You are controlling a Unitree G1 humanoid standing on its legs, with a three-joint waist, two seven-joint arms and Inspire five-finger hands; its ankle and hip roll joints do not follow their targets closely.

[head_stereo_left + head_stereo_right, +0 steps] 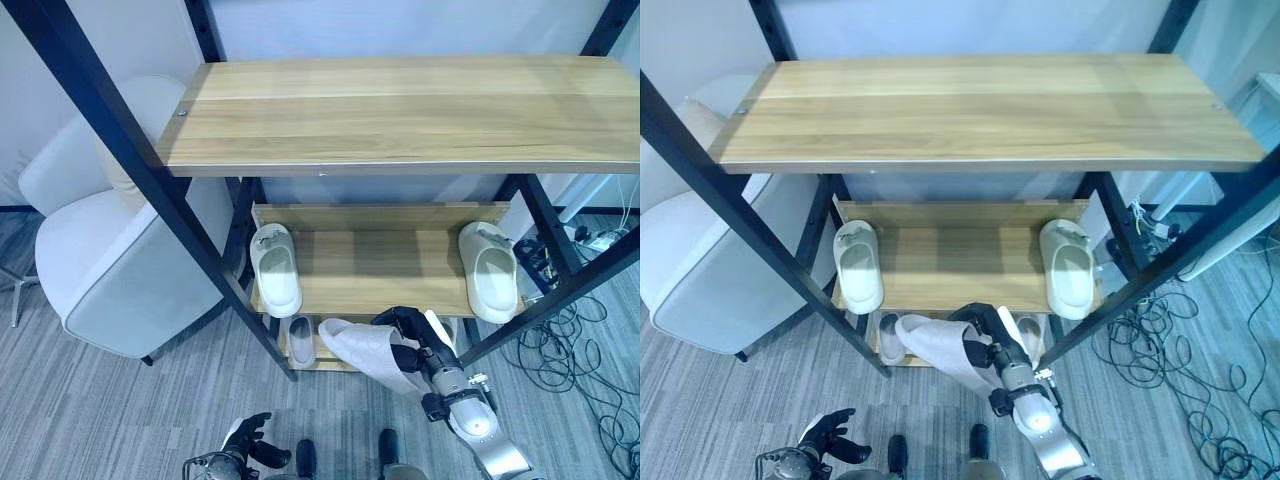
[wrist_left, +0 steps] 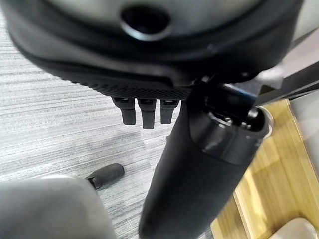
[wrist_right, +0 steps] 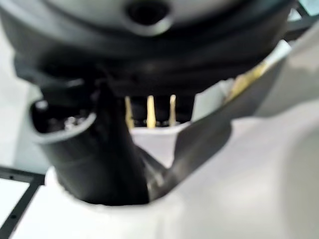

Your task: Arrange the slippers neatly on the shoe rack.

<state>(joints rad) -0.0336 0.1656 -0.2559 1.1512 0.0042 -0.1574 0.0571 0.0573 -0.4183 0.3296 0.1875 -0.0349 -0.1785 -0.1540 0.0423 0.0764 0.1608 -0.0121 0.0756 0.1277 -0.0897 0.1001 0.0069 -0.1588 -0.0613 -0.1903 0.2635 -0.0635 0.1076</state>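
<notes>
One slipper (image 1: 372,352) gripped by right hand (image 1: 408,345), toe visible | left hand (image 1: 247,440) relaxed; low

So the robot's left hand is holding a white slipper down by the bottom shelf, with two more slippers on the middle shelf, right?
Not quite: the right hand holds the soft white slipper, as the left eye view shows. The left hand hangs low with nothing in it. Two cream slippers do sit on the wooden middle shelf.

You have bare middle shelf (image 1: 380,265) between slippers at its left (image 1: 275,268) and right (image 1: 490,270) ends, top shelf (image 1: 400,110) overhanging, black rack posts (image 1: 215,270) flanking, armchair (image 1: 110,270) crowding the left.
</notes>
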